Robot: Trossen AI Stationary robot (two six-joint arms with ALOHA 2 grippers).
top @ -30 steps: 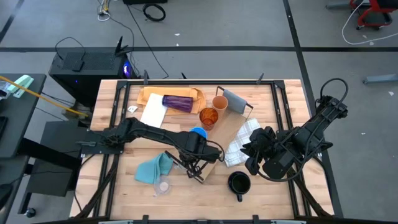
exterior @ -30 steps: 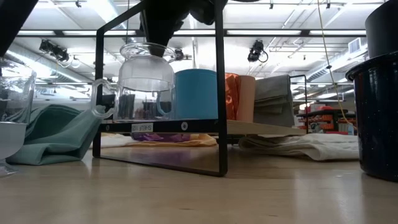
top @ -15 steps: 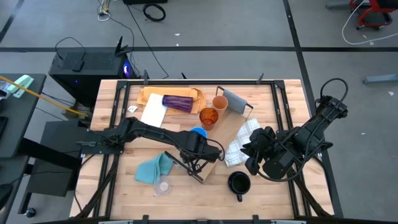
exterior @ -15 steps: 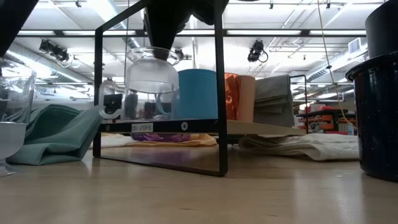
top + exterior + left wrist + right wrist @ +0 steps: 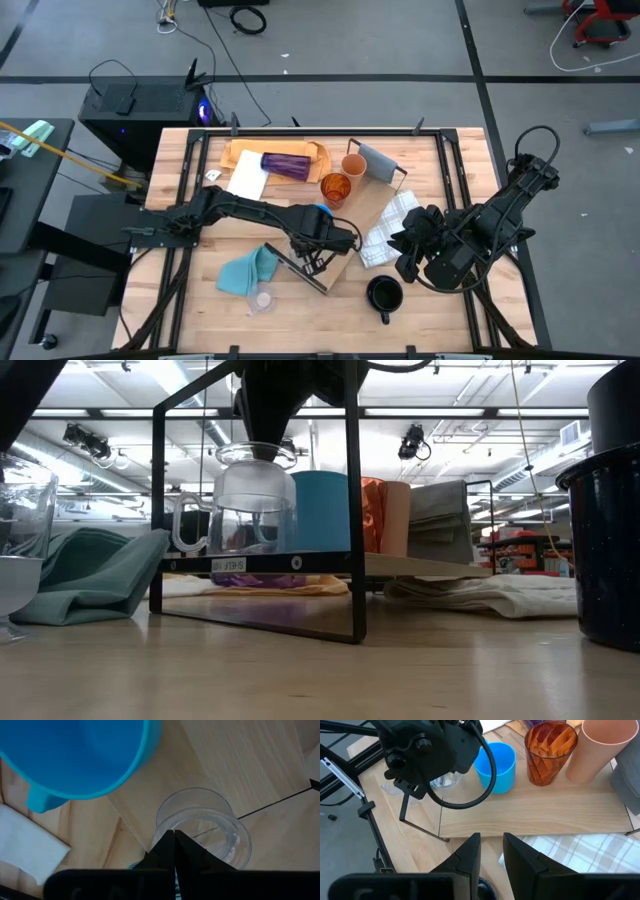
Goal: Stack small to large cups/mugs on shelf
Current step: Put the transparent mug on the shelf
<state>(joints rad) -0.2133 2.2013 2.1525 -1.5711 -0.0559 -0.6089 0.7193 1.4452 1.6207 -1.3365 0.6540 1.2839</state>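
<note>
Now the left hand is pinching the rim of a clear glass mug, setting it on the near end of the light-wood shelf beside the light blue mug. Next it probably needs releasing. The right hand, slightly spread and empty, is waiting right.

Left gripper fingers pressed together, pinching near rim of clear glass cup. Cup stands upright on light-wood shelf, close to shelf's edge. Light blue mug sits just beside cup on same board, short handle stub sticking out. White cloth lies off shelf, on table below.
</note>
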